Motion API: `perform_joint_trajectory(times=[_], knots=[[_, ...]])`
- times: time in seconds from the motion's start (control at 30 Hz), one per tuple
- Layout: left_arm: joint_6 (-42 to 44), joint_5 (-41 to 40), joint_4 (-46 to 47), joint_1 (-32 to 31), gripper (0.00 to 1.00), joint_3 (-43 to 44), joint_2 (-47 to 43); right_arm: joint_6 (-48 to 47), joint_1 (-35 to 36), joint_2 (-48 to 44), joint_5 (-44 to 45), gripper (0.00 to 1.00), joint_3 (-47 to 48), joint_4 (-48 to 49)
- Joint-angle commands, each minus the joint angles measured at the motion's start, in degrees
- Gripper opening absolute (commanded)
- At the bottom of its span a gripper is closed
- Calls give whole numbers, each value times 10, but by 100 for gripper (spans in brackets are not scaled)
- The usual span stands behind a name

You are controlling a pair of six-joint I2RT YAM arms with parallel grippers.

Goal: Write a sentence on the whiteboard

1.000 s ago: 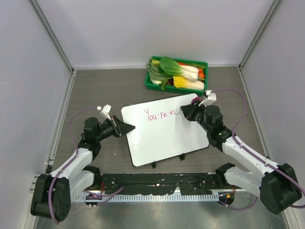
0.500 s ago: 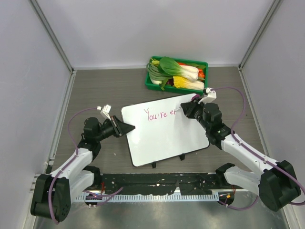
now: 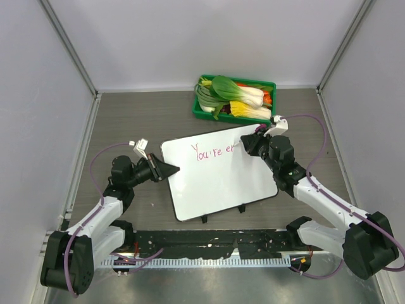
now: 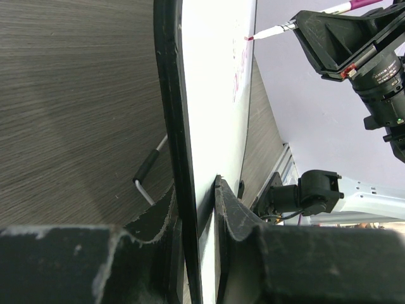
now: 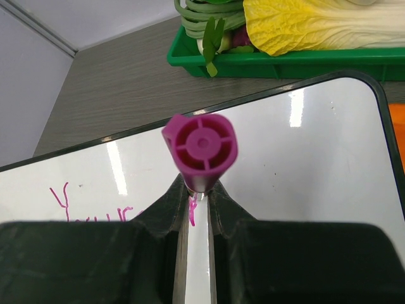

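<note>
Whiteboard [image 3: 215,183]: glossy white face, thin black rim. Sentence [image 3: 212,151]: pink-magenta strokes on the white. Marker [image 5: 201,142]: magenta end moulded with a cross-in-ring pattern, pale silvery barrel below it. Table [image 3: 126,120]: grey-brown with fine wood-grain streaks. Tray [image 5: 285,63]: bright green. Vegetables [image 3: 237,92] are green, white and yellow, with a touch of orange. Left gripper [image 3: 172,169] and right gripper [image 3: 244,144] are both matt black. Walls [image 3: 190,38] are plain pale grey-lilac.

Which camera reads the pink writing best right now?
Top external: the pink writing lies face-on across the whiteboard, letters readable. The left wrist sees it edge-on, a squeezed pink streak. The right wrist catches its first letters and a stroke of the newest one; the right gripper hides much of what lies between.
</note>
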Motion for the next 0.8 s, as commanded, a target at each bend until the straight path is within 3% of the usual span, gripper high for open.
perform_joint_trajectory(times=[0.0, 0.77], knots=[[117, -82, -62, 2, 0, -4, 7, -6, -6, 0, 24, 1, 7, -6], [117, -83, -62, 1, 0, -5, 7, -2, -6, -38, -20, 1, -30, -36]])
